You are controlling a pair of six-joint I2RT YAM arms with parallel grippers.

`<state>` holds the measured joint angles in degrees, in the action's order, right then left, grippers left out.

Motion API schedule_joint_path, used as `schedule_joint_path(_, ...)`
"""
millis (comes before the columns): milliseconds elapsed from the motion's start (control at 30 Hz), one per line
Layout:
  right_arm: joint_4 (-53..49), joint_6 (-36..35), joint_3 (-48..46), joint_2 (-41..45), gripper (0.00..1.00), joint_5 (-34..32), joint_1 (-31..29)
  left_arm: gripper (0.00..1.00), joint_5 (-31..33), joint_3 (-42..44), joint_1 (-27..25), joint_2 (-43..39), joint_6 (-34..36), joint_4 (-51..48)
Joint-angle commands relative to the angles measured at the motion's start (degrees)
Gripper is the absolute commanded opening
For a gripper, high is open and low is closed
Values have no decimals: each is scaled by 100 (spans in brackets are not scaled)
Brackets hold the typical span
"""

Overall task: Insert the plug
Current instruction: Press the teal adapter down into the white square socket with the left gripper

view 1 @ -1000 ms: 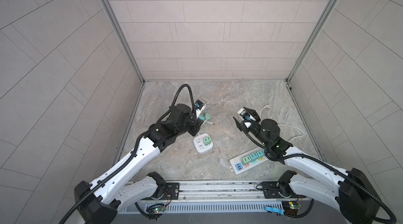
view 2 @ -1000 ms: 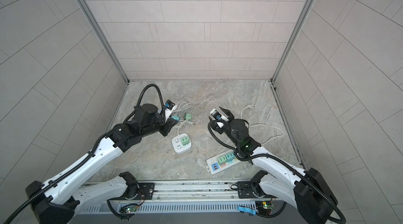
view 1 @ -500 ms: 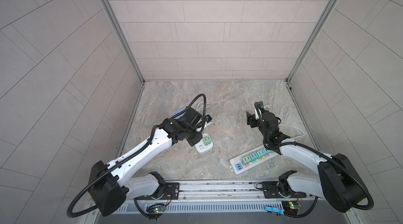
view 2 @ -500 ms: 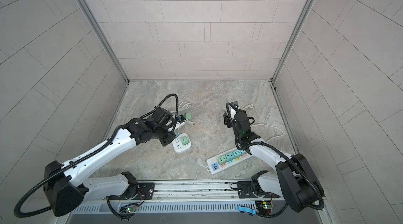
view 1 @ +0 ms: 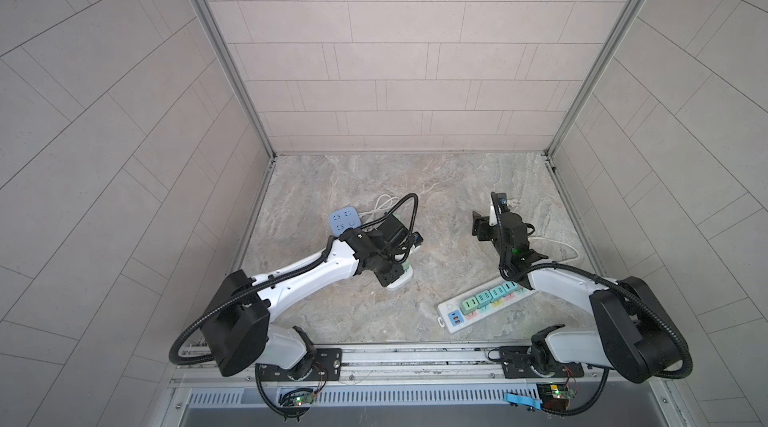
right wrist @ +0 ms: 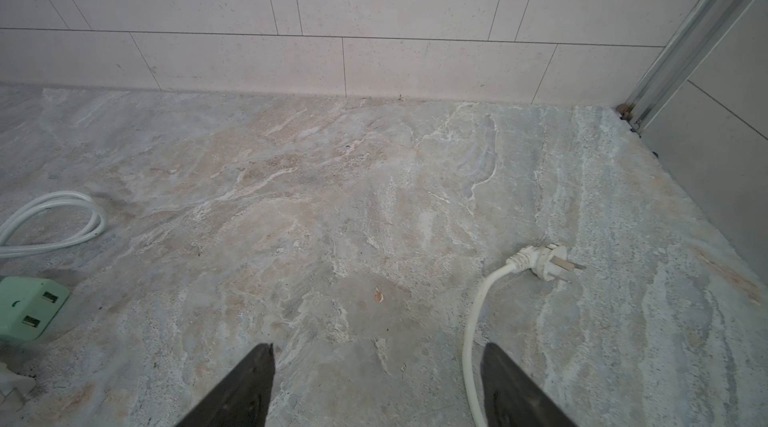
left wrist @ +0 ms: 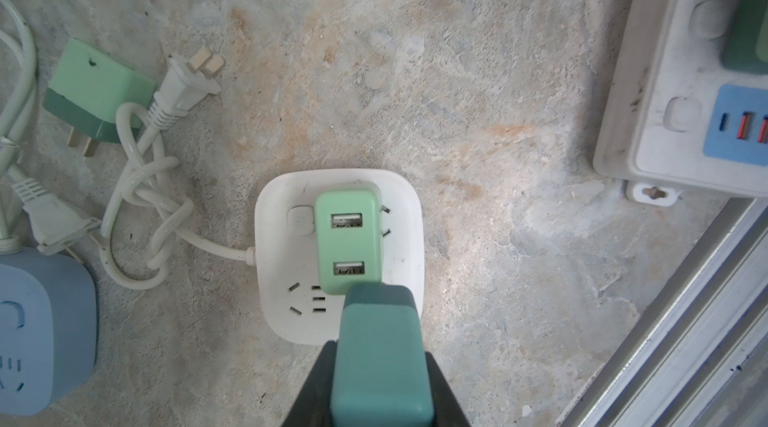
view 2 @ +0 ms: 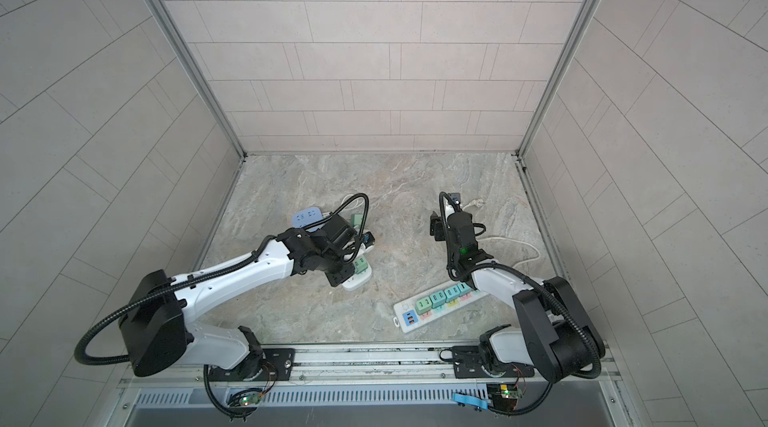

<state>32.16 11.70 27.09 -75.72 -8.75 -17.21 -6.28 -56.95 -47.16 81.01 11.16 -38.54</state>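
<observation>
plug (left wrist: 376, 321): teal block clamped in the left end effector (left wrist: 379, 348), over the white socket cube (left wrist: 274, 200) on the table (left wrist: 498, 155) — prongs hidden, height above the face unclear.
free slots (left wrist: 309, 300): just beside the plug's leading end, toward the side where the cord (left wrist: 208, 244) leaves the cube; the light-green USB charger (left wrist: 347, 242) fills the neighbouring outlet.
axis: plug's long side runs in line with the end effector and the charger.
next move (judged): small sideways shift onto the slots, then press down.
right end effector (right wrist: 379, 348): jaws apart, empty — well away; left arm nearer.
</observation>
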Motion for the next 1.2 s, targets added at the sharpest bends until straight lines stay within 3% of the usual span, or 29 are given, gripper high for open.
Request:
schedule_joint_path(0, 141, 97, -29, 119, 80, -87, 7, 0, 49, 261, -30, 90, -59, -258)
schedule_joint_path(300, 115, 95, -17, 93, 80, -65, 7, 0, 318, -48, -22, 9, -614, -884)
schedule_joint_path(567, 96, 100, 0, 97, 80, -66, 7, 0, 128, -337, -22, 487, -751, -746)
schedule_joint_path(1167, 111, 104, -29, 117, 80, -65, 5, 0, 410, -410, 38, 834, -880, -319)
